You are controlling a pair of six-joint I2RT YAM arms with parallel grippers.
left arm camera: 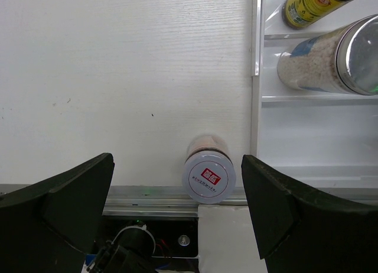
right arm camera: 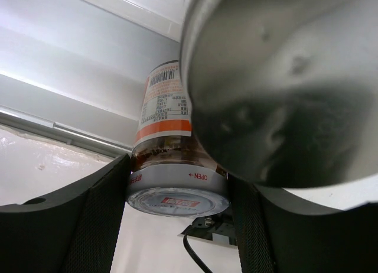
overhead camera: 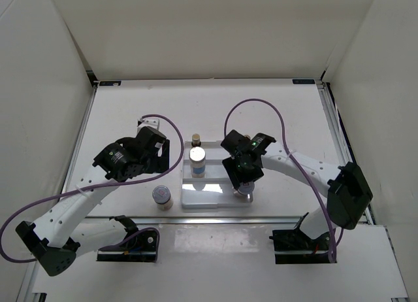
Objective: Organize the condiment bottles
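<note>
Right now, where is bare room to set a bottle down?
Free: the table between rack and back wall; the rack's lowest step, left part. Crowded: rack's right end, where the right pincer grips a red-label bottle; short bottle by its left corner.

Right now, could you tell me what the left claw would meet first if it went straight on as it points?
Probably the short red-label bottle, framed between the open left claw's fingers, beside the white rack. Depth is unclear, so the table might come first.
</note>
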